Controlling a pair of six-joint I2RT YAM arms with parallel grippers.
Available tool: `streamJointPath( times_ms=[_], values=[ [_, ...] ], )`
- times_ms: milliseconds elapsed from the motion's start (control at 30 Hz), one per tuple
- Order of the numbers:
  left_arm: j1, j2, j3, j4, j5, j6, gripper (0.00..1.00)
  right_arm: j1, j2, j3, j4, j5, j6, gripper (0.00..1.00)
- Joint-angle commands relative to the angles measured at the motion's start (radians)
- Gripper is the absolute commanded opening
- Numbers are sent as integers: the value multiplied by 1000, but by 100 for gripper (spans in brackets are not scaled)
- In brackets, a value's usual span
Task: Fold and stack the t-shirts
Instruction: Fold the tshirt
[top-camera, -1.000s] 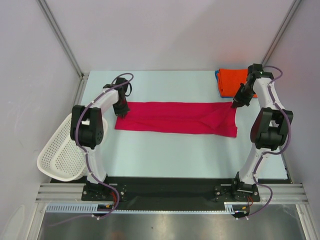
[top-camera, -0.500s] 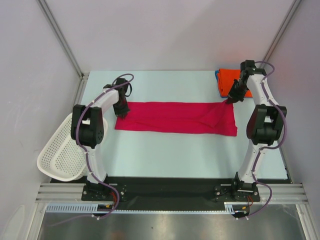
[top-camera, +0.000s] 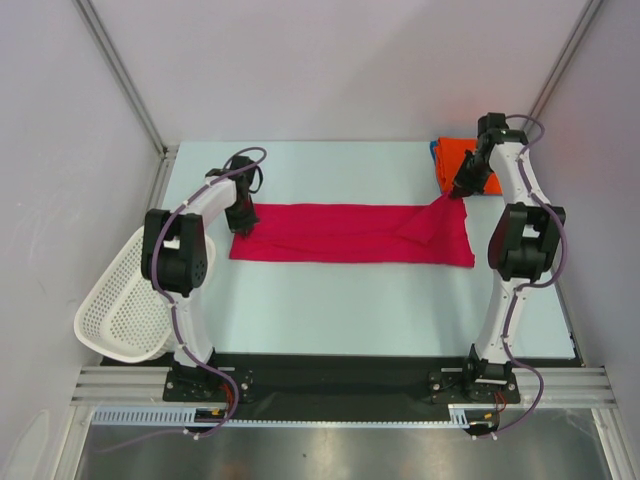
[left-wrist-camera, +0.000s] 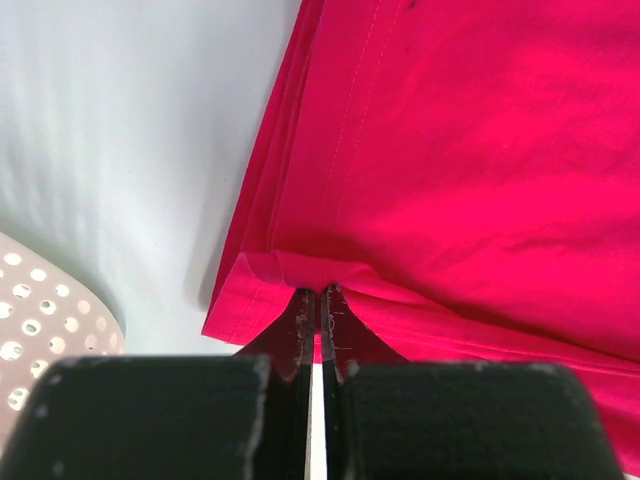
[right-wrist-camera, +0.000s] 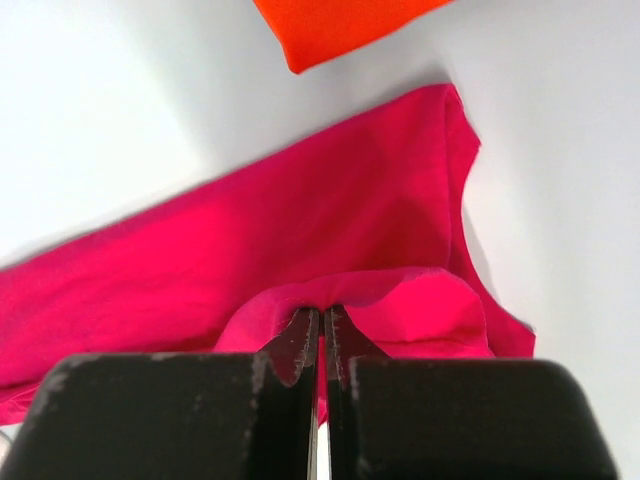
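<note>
Overhead, the crimson t-shirt (top-camera: 350, 235) lay spread in a long band. The left gripper (top-camera: 243, 226) was pinched tight on its left end, and the right gripper (top-camera: 455, 193) was pinched tight on a raised fold near its right end.

From the left wrist, the closed jaws bit the crimson hem, with the white basket (left-wrist-camera: 40, 300) off to its left.

From the right wrist, the closed jaws held up a fold of the crimson t-shirt, and the orange t-shirt (right-wrist-camera: 330, 25) lay just beyond it.

I see a pale blue table (top-camera: 330, 300); plain whitish walls (top-camera: 330, 60) on three sides. Aluminium posts (top-camera: 118, 75) frame the rear corners.
</note>
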Motion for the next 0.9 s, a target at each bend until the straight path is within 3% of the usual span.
streamJointPath(
  times_ms=[0,567,667,733,800,867],
  values=[
    [14,-4,40,14,3,23,1,12,33,67,-16,11,9,0],
    [22,14,60,14,18,13,4,1,40,28,-19,23,-2,4],
    [28,8,59,19,4,2,12,0,49,27,-10,2,-2,11],
    [33,-7,53,29,-2,-15,36,-8,56,36,-4,-19,-2,18],
    [36,-38,54,30,-20,-27,58,-16,63,45,-1,-39,4,36],
    [37,-65,47,34,-27,-32,62,-20,52,58,13,-56,15,49]
  ],
)
